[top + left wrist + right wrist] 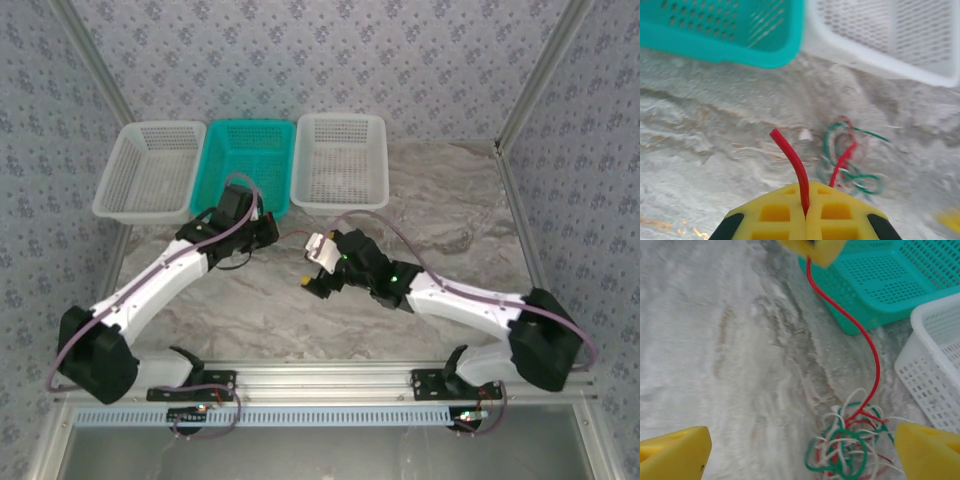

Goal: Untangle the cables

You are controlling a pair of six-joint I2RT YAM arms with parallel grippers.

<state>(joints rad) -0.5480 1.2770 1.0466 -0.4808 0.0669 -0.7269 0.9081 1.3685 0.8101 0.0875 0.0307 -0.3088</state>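
The cables lie as a small tangle of red, green and whitish wires on the marbled table, close to the baskets. My left gripper is shut on one red cable, whose free end sticks up past the yellow fingers. That red cable runs in a loose curve from the tangle up to the left gripper's yellow fingertips. The tangle lies just ahead and to the right of them. My right gripper hovers open over the tangle, one yellow finger on each side. From above, the left gripper and right gripper are near each other.
Three baskets stand in a row at the back: a white one, a teal one and another white one. The teal basket and white basket sit right behind the tangle. Metal frame posts flank the table.
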